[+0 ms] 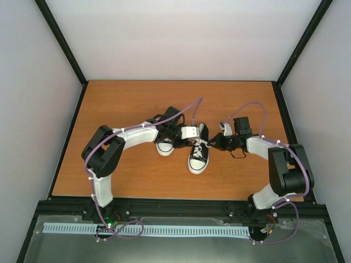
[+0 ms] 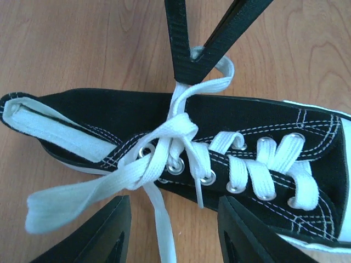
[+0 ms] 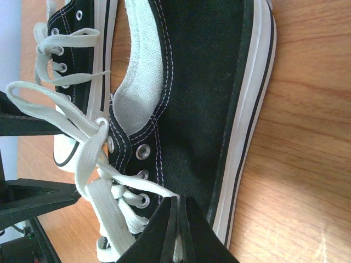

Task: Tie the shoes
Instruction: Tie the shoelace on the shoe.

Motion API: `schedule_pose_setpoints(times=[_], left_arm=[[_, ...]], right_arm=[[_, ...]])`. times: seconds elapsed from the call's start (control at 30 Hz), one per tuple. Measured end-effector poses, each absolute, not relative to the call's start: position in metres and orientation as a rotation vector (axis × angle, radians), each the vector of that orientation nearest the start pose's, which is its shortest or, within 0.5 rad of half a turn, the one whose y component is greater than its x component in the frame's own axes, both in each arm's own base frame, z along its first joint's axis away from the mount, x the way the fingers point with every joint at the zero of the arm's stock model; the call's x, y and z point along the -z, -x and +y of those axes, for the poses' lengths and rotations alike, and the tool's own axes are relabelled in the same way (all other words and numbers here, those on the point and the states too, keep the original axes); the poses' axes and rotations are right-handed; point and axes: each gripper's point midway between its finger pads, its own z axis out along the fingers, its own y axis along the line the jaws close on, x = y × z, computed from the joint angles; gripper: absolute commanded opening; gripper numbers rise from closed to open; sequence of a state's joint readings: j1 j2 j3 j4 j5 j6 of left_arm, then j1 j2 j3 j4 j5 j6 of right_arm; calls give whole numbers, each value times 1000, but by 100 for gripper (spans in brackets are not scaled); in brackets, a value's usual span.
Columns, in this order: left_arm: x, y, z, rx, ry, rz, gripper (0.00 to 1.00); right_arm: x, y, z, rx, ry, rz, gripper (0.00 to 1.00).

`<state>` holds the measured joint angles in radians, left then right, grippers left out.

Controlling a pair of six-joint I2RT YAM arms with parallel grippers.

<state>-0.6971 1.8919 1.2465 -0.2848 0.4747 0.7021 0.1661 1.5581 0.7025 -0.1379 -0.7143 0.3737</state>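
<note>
Two black shoes with white soles lie mid-table: one [image 1: 198, 158] with its toe toward me, the other [image 1: 164, 146] half under the left arm. In the left wrist view the nearer shoe [image 2: 263, 118] lies across the frame, its white laces [image 2: 173, 131] crossed at the top eyelets. My left gripper [image 2: 174, 233] stands open beside it, a loose lace strand [image 2: 163, 230] lying between its fingers. My right gripper [image 3: 179, 224] is shut on a lace loop [image 3: 131, 183] pulled out sideways over the shoe's side [image 3: 208, 98]. Its fingers [image 2: 184, 49] show at the top of the left wrist view.
The wooden table [image 1: 137, 104] is ringed by a black frame and white walls. A white slotted rail [image 1: 142, 230] runs along the near edge by the arm bases. The second shoe [image 3: 77, 33] lies just beyond the first in the right wrist view.
</note>
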Motion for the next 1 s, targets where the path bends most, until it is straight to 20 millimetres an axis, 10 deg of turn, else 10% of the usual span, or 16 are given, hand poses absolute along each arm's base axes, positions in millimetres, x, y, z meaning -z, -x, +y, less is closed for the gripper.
schedule_pose_setpoints(times=[0.47, 0.67, 1.0], left_arm=[[-66, -308, -377, 577, -1714, 1701, 30], [-63, -312, -376, 546, -1708, 1704, 2], [-49, -304, -361, 528, -1747, 1806, 1]], right_arm=[[-63, -319, 168, -1126, 22, 2565, 3], [-64, -321, 169, -1127, 24, 2562, 3], [-79, -336, 172, -1123, 57, 2520, 3]])
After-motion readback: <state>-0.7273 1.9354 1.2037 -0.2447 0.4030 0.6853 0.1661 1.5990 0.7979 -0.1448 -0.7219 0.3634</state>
